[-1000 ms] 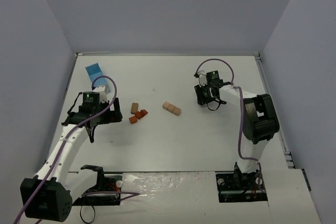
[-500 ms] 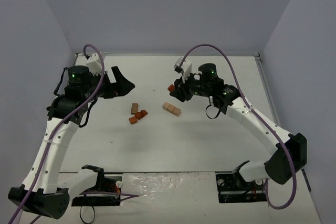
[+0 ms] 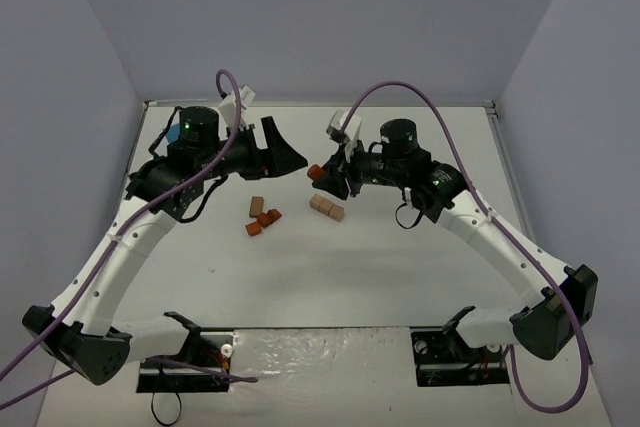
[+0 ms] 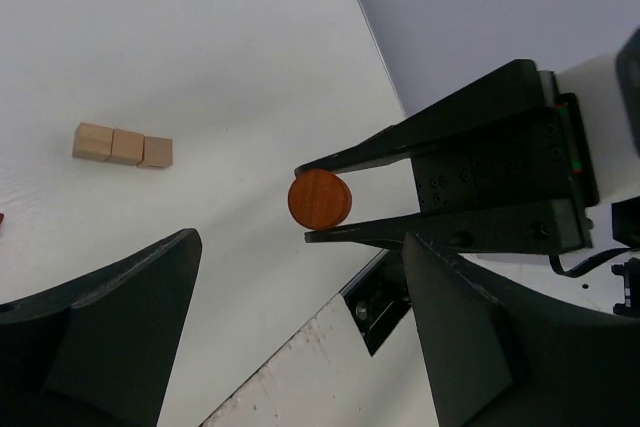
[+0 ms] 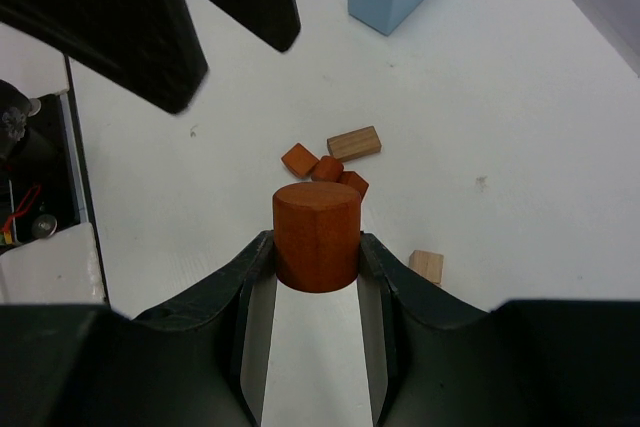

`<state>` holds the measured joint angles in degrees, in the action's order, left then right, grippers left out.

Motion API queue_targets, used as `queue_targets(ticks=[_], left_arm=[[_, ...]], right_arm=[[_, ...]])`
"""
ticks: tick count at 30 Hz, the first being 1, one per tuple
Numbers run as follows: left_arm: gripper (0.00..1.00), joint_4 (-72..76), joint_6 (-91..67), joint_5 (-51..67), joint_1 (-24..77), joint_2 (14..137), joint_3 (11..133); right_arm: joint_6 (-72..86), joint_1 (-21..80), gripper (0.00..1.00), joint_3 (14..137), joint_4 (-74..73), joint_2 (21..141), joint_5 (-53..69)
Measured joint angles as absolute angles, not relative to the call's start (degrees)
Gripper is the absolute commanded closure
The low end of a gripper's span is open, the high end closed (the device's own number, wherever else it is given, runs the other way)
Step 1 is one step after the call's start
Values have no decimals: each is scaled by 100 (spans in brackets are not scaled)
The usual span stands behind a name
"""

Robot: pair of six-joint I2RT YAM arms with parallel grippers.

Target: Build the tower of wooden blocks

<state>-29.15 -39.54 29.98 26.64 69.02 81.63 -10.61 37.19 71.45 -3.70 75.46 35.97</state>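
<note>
Two arms face each other above the middle of the tabletop (image 3: 400, 277), and the right one carries a block.
The left gripper (image 3: 288, 154) hangs raised, its jaws wide and empty. Below it on the tabletop, a few reddish-brown blocks (image 3: 267, 217) lie clustered beside one tan block (image 3: 257, 204). Just to their right is a row of three tan blocks (image 3: 326, 207). The right gripper (image 3: 320, 175) is clamped on a reddish-brown round block (image 5: 317, 232) held in the air.

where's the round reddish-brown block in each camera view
top external: round block just above centre.
left wrist: round block mid-frame, seen end-on.
right wrist: round block at centre, upright.
shared landmark: the right gripper pinching it in every view.
</note>
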Motion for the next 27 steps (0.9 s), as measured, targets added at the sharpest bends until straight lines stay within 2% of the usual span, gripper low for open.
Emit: queue_targets(ticks=[9, 16, 27], left_arm=[[30, -2924, -3966, 2956, 3027, 7384, 8366], [43, -2891, -3970, 3021, 3119, 7522, 8508], [45, -2882, -3970, 3175, 3123, 7531, 8508]], right_arm=[[-1061, 3719, 97, 7170, -370, 7363, 3767], [-1061, 3719, 97, 7170, -377, 7358, 3774], [-1059, 3719, 97, 7170, -383, 7358, 3774]])
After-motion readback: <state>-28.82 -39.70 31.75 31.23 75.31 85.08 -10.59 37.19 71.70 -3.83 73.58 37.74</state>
